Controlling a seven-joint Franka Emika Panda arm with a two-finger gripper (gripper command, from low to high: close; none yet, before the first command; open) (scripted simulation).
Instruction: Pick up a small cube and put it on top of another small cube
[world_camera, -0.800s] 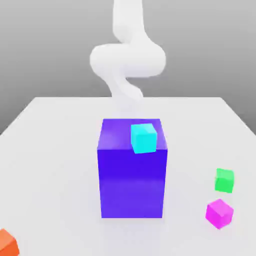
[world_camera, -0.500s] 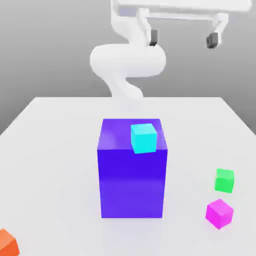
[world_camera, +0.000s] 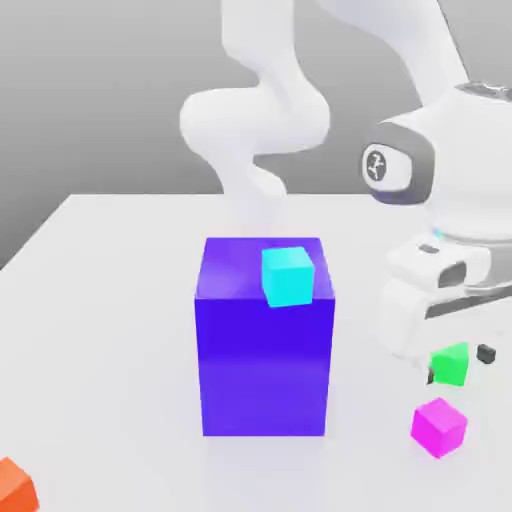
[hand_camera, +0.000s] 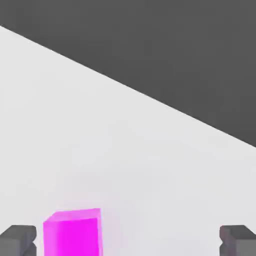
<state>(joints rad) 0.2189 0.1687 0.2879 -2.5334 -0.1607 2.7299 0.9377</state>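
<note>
Hand view: the magenta cube sits off-centre between our spread fingers, close to one pad.

In the hand view we see the gripper (hand_camera: 127, 240) with its two dark fingertips (hand_camera: 17, 239) set wide apart, and the small cube (hand_camera: 73, 232) lies on the white table (hand_camera: 100, 140) just beside one tip, well away from the other. In the exterior view the gripper (world_camera: 458, 362) hangs low by the green cube (world_camera: 450, 364), with the small cube (world_camera: 439, 427) on the table nearer the camera, toward the exterior view's right of the big blue-violet block (world_camera: 264, 345). We judge the hand must shift sideways toward the cube to centre it before closing; the cube's faces look roughly square to the fingers.
</note>
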